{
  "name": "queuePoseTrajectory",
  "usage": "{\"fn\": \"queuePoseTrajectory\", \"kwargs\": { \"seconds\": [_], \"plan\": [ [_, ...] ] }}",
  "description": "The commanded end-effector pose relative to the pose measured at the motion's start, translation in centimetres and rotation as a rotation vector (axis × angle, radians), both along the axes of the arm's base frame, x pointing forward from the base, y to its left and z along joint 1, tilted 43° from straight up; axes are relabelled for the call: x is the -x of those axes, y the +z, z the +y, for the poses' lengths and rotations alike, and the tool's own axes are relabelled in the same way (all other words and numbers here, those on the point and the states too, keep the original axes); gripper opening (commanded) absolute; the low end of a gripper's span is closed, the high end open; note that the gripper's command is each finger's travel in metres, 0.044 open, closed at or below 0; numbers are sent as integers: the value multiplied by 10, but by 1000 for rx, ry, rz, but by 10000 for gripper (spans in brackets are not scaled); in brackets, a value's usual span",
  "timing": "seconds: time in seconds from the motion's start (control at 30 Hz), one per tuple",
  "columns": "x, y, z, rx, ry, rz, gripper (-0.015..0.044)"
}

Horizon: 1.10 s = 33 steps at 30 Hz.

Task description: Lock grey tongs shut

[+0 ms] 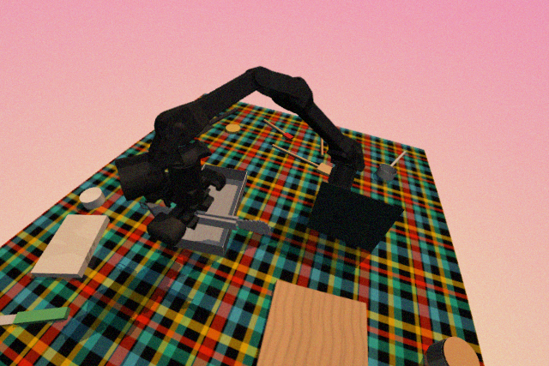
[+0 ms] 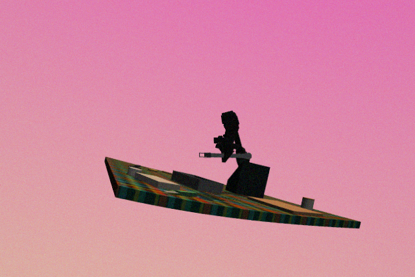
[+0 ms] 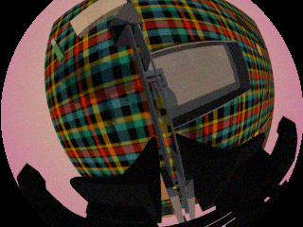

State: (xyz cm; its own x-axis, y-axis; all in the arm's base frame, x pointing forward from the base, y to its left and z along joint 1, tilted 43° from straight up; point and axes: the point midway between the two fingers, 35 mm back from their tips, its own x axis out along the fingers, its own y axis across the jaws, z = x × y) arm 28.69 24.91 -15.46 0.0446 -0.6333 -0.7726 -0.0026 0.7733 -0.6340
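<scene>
My gripper (image 1: pixel 190 220) (image 2: pixel 225 157) (image 3: pixel 163 139) is shut on the grey tongs (image 1: pixel 221 219) (image 2: pixel 216 155) (image 3: pixel 151 101) and holds them raised above the table. They lie roughly level in the exterior view. Their two arms are close together, with the hinge end at the left and the scalloped tips at the right in the top and exterior views. Whether the lock is engaged cannot be seen. The roasting tin (image 1: pixel 203 244) (image 2: pixel 211 185) (image 3: pixel 241 66) stands on the table below the tongs. The wooden board (image 1: pixel 315 327) (image 2: pixel 288 205) lies at the front right.
A pale block (image 1: pixel 70 244) (image 2: pixel 155 180) and a white round pot (image 1: pixel 92 198) are left of the tin. A green-handled tool (image 1: pixel 42 315) lies front left. The dark arm base (image 1: pixel 354 215) stands right of the tin. A dark cylinder (image 1: pixel 452 353) (image 2: pixel 307 203) stands right of the board.
</scene>
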Motion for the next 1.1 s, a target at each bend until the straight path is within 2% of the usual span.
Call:
{"fn": "queuePoseTrajectory", "kwargs": {
  "seconds": [0.0,0.7,0.9,1.07],
  "plan": [
    [25,-11,8,-1,-80,-54,-150],
    [128,-44,29,-3,-455,-358,-150],
    [131,-45,29,-4,-462,-362,-150],
    [136,-45,30,-2,-371,-284,-150]
  ]
}}
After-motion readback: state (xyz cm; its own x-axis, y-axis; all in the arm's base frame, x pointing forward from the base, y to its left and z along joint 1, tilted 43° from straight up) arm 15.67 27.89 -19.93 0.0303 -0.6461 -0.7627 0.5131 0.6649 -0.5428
